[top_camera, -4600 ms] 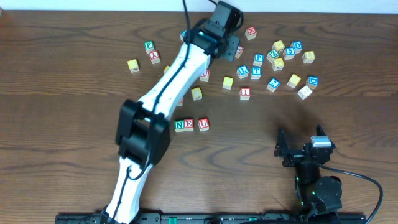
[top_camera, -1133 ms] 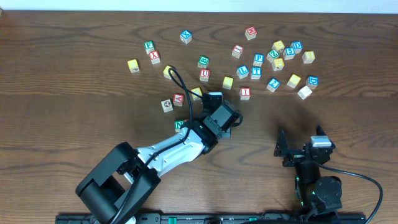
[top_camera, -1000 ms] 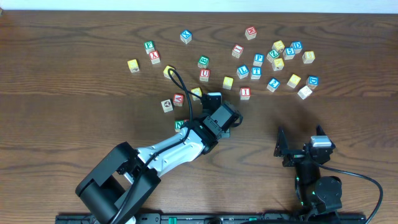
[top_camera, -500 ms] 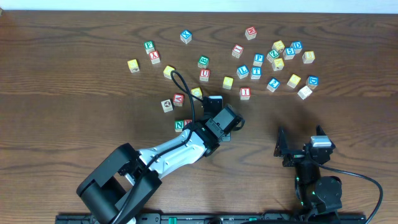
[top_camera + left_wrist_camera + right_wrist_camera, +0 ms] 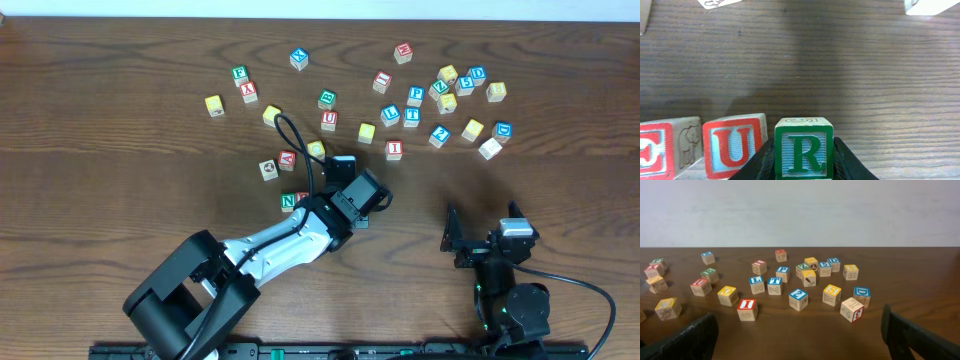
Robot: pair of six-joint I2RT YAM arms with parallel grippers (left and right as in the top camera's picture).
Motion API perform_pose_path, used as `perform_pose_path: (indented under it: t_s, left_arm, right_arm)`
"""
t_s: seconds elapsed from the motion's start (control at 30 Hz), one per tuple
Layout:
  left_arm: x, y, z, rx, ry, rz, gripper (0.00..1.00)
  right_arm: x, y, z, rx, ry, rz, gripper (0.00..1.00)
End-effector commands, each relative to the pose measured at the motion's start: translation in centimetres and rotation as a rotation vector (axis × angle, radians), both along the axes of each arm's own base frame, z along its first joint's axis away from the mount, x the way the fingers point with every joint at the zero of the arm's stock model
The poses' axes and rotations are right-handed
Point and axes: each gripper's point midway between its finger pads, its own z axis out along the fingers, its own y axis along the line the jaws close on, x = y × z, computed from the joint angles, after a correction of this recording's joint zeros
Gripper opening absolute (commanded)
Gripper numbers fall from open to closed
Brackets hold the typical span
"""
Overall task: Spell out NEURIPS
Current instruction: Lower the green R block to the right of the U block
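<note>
**Seat the R flush with the U before you let go**

Your left jaws are clenched on the green R cube, one finger on each side face, with the letter upright toward the wrist camera. The cube is at the right-hand end of the row, just beside the red U cube, with a thin dark gap between them. The red E cube appears to touch the U on its other side, and overhead the green N cube peeks out beside the arm. Whether the R's base rests on the tabletop cannot be told from these views.

Lower slowly until it is seated, then close the gap with a small sideways nudge — gently, because the U and E are loose and would slide out of line. Hold the R's face square with the U's. Part the jaws only a little and lift straight up, so no finger drags the cube or clips the U.

Your right jaws stand wide apart and empty, well away from the row. The red I cube — probably next — lies among the scattered blocks.
</note>
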Motion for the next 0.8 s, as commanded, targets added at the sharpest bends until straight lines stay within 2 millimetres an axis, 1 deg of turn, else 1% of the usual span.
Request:
perform_pose_path:
  t_s: [0.0,0.4,0.53,0.77]
  left_arm:
    - [0.09,0.88,-0.41,0.035,-0.012,0.025,0.07]
    - [0.19,1.15,-0.39,0.045,-0.019,0.037,0.08]
    - [0.24,1.80,-0.41,0.056,-0.023,0.082,0.07]
    - [0.24,1.79,-0.41,0.055,-0.023,0.082,0.08]
  right_arm:
    - [0.01,-0.25,-0.10,0.012,0.004,-0.012,0.99]
    - [0.01,-0.25,-0.10,0.012,0.004,-0.012,0.99]
    - [0.01,-0.25,-0.10,0.011,0.004,-0.012,0.99]
    - [0.01,-0.25,-0.10,0.012,0.004,-0.012,0.99]
